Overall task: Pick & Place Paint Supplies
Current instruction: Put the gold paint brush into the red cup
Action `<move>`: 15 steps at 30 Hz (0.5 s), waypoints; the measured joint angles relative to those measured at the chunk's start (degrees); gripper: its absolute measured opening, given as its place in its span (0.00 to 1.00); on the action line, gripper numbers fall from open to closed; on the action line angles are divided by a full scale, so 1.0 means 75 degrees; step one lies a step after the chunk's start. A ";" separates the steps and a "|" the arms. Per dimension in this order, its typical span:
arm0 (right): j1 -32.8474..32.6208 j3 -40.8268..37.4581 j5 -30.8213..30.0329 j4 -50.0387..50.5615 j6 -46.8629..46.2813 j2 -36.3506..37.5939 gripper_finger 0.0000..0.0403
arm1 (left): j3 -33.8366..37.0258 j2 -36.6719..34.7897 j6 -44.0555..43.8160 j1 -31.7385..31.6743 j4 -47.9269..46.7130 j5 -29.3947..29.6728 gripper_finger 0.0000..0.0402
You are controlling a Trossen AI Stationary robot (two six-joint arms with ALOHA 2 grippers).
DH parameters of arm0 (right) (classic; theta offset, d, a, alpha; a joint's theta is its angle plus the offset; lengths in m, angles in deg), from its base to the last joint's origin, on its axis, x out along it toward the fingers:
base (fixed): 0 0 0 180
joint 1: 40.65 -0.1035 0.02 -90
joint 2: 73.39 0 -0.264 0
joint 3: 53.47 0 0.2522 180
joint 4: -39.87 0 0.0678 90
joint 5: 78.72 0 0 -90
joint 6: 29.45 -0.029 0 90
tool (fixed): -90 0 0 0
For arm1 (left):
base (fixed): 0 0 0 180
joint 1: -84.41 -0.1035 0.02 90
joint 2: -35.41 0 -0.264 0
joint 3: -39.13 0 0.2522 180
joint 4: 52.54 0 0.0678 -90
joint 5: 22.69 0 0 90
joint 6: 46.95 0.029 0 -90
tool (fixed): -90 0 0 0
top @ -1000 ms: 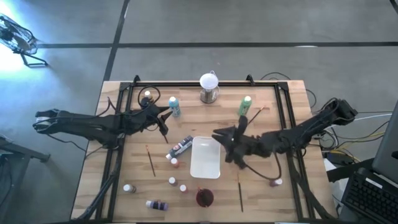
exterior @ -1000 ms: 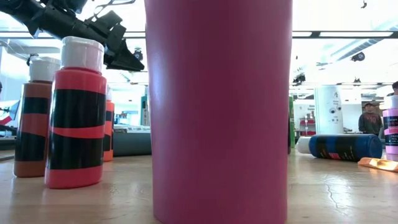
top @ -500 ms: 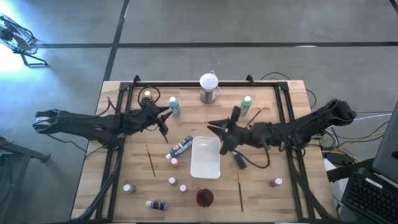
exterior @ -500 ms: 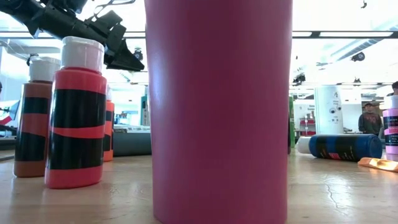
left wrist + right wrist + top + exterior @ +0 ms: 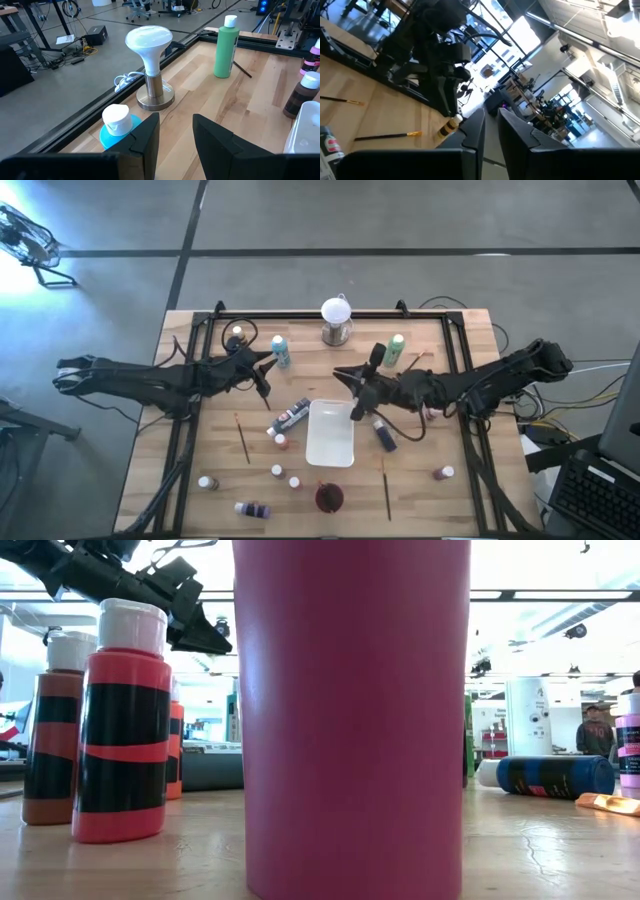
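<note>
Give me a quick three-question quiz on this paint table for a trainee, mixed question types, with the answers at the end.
1. True or false: the green bottle stands upright.
2. Which bottle is nearest the left pincer? A) teal bottle B) green bottle C) dark blue bottle
3. Fill in: seen from above, the dark blue bottle lies on its side to the ___ of the white tray.
Key: 1 true; 2 A; 3 right.

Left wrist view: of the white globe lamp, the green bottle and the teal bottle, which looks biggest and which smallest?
1. White globe lamp, largest.
2. Green bottle, tall but slim and farther off, so it may really be larger.
3. Teal bottle, smallest showing; the gripper fingers hide part of it, so this is unsure.
</note>
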 joint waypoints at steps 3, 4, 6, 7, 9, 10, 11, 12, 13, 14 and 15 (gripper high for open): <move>0.0027 0.0000 -0.0010 -0.0002 -0.0047 0.0002 0.09 | 0.0000 0.0002 0.0000 0.0001 -0.0012 -0.0001 0.31; 0.0026 0.0000 -0.0012 -0.0008 -0.0108 0.0005 0.09 | 0.0000 0.0000 0.0000 0.0001 -0.0012 -0.0001 0.31; 0.0024 0.0000 -0.0006 -0.0055 -0.0305 0.0006 0.08 | 0.0000 -0.0001 0.0001 0.0000 -0.0012 0.0001 0.31; 0.0019 0.0000 -0.0005 -0.0086 -0.0417 0.0006 0.07 | 0.0000 0.0000 0.0002 0.0001 -0.0014 -0.0001 0.31; 0.0019 0.0000 0.0007 -0.0119 -0.0765 0.0006 0.07 | 0.0000 -0.0001 0.0002 0.0001 -0.0012 0.0001 0.31; 0.0019 0.0000 0.0036 -0.0120 -0.0983 0.0009 0.07 | 0.0000 -0.0001 0.0001 0.0001 -0.0012 0.0001 0.31; 0.0019 0.0000 0.0061 -0.0143 -0.1219 0.0009 0.07 | 0.0000 -0.0001 0.0002 0.0000 -0.0012 0.0000 0.31; 0.0019 0.0000 0.0074 -0.0194 -0.1495 0.0009 0.07 | 0.0000 0.0001 0.0001 0.0001 -0.0012 0.0000 0.31; 0.0019 0.0000 0.0145 -0.0290 -0.1757 0.0009 0.08 | 0.0000 -0.0001 0.0002 0.0001 -0.0012 0.0001 0.31; 0.0019 0.0005 0.0257 -0.0398 -0.1949 0.0009 0.08 | 0.0000 -0.0001 0.0000 -0.0001 -0.0012 0.0001 0.31; 0.0019 0.0028 0.0368 -0.0452 -0.2096 0.0011 0.09 | 0.0000 -0.0001 0.0002 0.0001 -0.0009 -0.0001 0.31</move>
